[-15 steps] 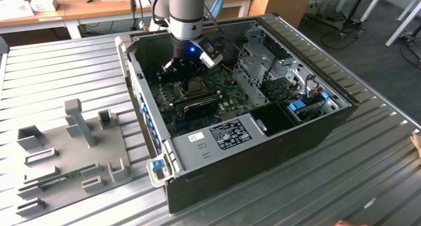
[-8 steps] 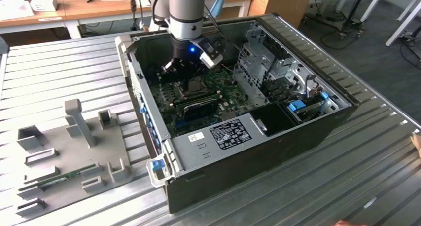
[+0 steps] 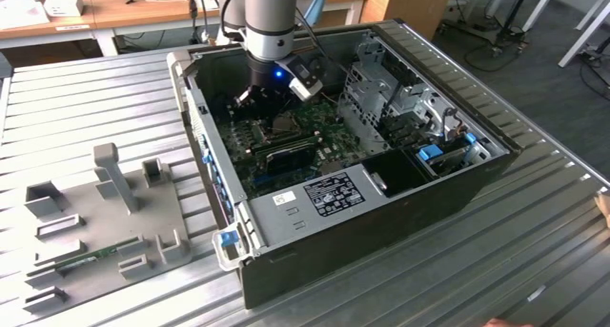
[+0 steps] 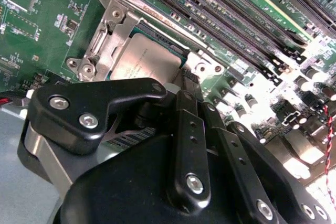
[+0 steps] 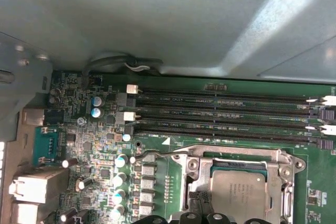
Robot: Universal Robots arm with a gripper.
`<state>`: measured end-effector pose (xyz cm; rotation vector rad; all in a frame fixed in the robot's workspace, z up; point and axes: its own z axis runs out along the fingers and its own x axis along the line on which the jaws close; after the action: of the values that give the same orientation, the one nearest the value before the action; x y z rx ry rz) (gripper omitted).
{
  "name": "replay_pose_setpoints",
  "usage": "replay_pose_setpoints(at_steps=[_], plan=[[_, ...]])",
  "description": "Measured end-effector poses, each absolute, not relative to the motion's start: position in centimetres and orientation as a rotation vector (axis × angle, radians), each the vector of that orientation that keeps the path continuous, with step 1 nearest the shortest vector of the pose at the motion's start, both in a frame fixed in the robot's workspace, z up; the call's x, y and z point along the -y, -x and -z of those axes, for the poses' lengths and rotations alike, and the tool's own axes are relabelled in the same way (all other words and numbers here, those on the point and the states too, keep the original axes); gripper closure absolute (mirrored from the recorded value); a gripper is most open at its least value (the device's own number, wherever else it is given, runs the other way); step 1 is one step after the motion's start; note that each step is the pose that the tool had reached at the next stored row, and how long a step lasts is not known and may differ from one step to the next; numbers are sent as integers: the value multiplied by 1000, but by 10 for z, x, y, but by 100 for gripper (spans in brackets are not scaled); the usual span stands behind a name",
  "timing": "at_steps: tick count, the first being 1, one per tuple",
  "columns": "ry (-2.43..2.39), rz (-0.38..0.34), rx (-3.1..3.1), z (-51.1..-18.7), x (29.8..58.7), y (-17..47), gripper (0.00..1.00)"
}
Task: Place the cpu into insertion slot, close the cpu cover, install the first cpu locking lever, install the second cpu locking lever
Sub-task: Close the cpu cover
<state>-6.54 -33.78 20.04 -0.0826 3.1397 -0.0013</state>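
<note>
The cpu [image 5: 239,195], a pale silver-beige square, lies flat in the insertion slot [image 5: 231,167] on the green board. The silver cpu cover [image 5: 237,157] frames it and looks lowered around it. In the second wrist view the cpu [image 4: 152,59] shows just beyond my gripper [image 4: 176,90], with the cpu cover [image 4: 113,32] at its side. The black fingers stand together, nothing visible between them, right at the socket's near edge. In the exterior view my gripper [image 3: 259,102] hangs inside the computer case just above the socket [image 3: 283,127]. I cannot tell whether the tips touch the cover.
Long black memory slots [image 5: 226,113] run beside the socket. Capacitors [image 5: 119,179] and rear ports [image 5: 31,187] crowd the board's other side. The case walls [image 3: 205,120] and drive cage [image 3: 381,84] hem the arm in. A grey fixture plate [image 3: 105,220] lies on the ribbed metal table.
</note>
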Motion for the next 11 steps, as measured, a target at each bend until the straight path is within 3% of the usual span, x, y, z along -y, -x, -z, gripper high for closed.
replay_pose_setpoints(at_steps=[11], plan=[[83, 2, -3140, -198, 338, 66, 90]])
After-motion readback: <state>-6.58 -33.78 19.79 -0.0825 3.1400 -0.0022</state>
